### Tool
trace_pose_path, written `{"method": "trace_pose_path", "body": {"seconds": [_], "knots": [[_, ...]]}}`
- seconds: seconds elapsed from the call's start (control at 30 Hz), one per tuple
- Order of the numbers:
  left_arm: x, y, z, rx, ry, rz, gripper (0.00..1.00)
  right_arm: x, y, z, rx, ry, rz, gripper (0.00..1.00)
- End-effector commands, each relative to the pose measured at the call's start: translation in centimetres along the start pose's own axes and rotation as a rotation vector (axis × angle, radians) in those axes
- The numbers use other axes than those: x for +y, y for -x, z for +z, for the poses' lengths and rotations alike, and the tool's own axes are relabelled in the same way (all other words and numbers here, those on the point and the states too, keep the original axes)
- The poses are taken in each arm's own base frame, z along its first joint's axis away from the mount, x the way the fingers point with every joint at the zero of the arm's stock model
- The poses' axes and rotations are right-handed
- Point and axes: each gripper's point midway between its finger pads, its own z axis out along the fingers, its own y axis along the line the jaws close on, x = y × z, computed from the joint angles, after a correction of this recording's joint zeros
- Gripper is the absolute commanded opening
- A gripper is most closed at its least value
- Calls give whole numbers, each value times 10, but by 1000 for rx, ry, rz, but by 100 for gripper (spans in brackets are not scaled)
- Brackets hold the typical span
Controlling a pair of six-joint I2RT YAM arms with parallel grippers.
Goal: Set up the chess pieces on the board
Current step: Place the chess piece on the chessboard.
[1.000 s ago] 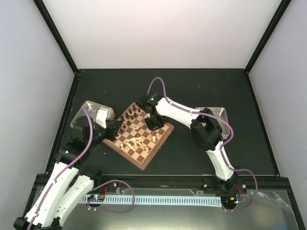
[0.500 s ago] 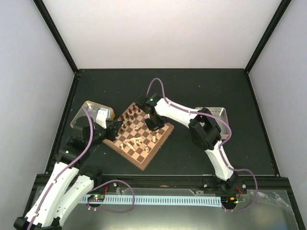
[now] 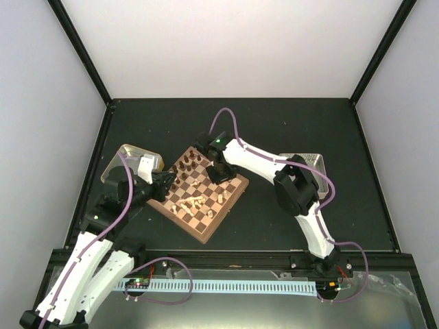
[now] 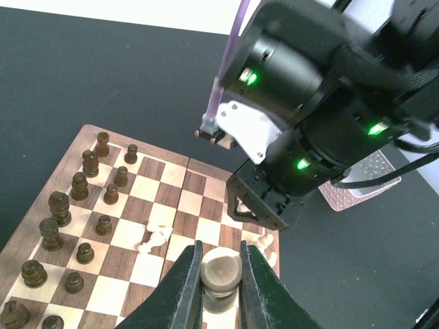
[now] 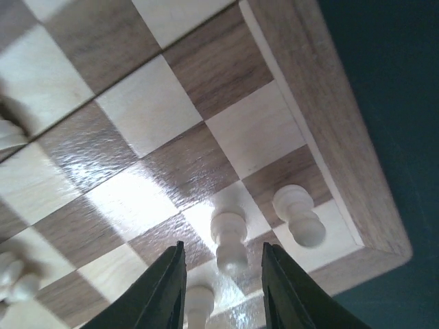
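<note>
Over a black table point(image 3: 288, 130), my two arms meet above the square wooden chessboard with light and dark brown checks point(image 3: 206, 229). It lies turned like a diamond between a gold-tan metal tray point(image 3: 130, 154) on my left and a pinkish rectangular tray point(image 3: 312, 161) on my right.

My left gripper point(image 3: 168, 181) hangs over the board's left side. Its fingers are closed snugly on a pale cream chess piece with a rounded top point(image 4: 221, 271). That piece is held well clear of the squares beneath it.

My right gripper point(image 3: 218, 173) sits low over the board's far right edge, with its fingers apart and holding nothing. A cream pawn point(image 5: 230, 236) stands upright on a light square between them, with a gap showing on either side. A second cream pawn point(image 5: 302, 219) stands on the next square, against the brown rim.

In my left wrist view, dark brown chessmen point(image 4: 82, 185) stand upright in two rows along the board's left edge. A few tipped cream chessmen point(image 4: 156, 238) lie near the middle.
</note>
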Motion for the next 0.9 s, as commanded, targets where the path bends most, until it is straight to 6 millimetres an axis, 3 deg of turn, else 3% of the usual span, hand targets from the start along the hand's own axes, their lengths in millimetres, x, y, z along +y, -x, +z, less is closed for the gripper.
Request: {"method": "trace_pose_path", "body": {"seconds": [0.0,0.23,0.4,0.6,0.87], "knots": [[-12,7,0,-19,-62,-9,2,-3,17,-63,-180,49,55,33],[-46,29,-3,-67,-246,-85,2,12,9,-137,-490,316,25,41],[-83,56,-7,-82,-461,-199,2,29,-21,-196,-754,578,-91,52],[-108,72,2,-16,-572,-314,2,40,-48,-238,-953,743,-200,63],[-134,82,9,-8,-644,-396,2,38,-48,-259,-1034,742,-223,65]]}}
